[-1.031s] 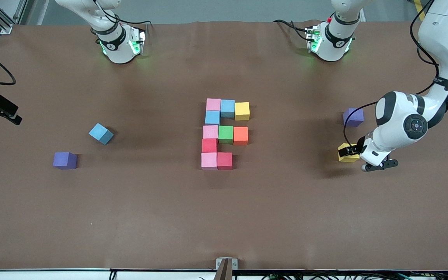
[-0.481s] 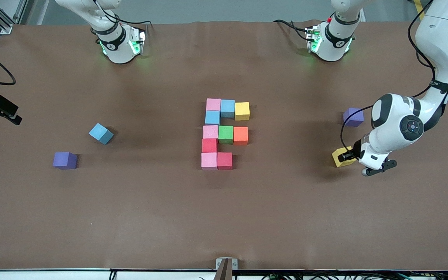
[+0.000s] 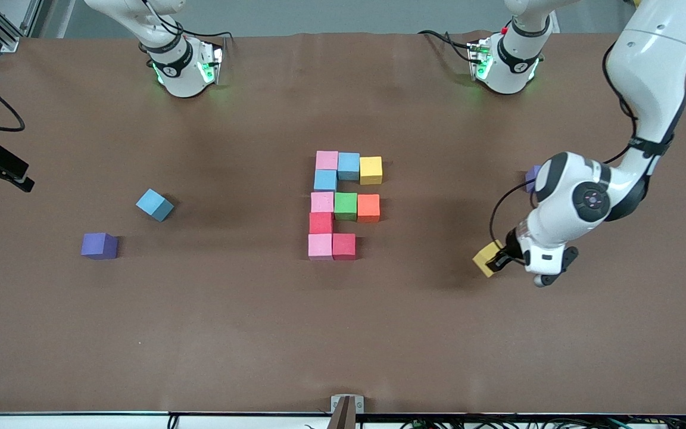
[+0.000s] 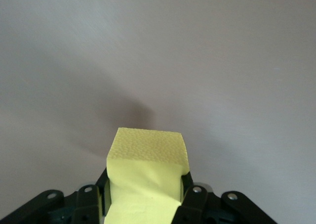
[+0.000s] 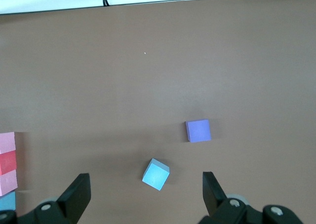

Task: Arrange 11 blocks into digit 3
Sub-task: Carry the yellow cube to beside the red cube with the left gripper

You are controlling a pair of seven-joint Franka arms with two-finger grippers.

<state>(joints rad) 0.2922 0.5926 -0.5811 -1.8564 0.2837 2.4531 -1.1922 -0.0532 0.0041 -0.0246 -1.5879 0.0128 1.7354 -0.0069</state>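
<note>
Front view: left gripper [image 3: 496, 260] clamps a yellow block [image 3: 486, 258] w/ corner turned toward 9 o'clock, up over bare table toward left arm's end, at 3 o'clock from the block figure [image 3: 345, 204]. Left wrist: fingers [image 4: 193, 200] pinch the block's sides. Right wrist: right gripper [image 5: 146, 194] spread wide, holding nothing, over a loose blue block [image 5: 156, 174] w/ purple block [image 5: 198, 130] near it.

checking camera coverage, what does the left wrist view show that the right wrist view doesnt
Only the left wrist view: the left gripper shut on a yellow cube, lifted over bare table.
Only the right wrist view: the open right gripper, a loose light blue cube, a purple cube, and the edge of the block figure.
Both: the brown table.
</note>
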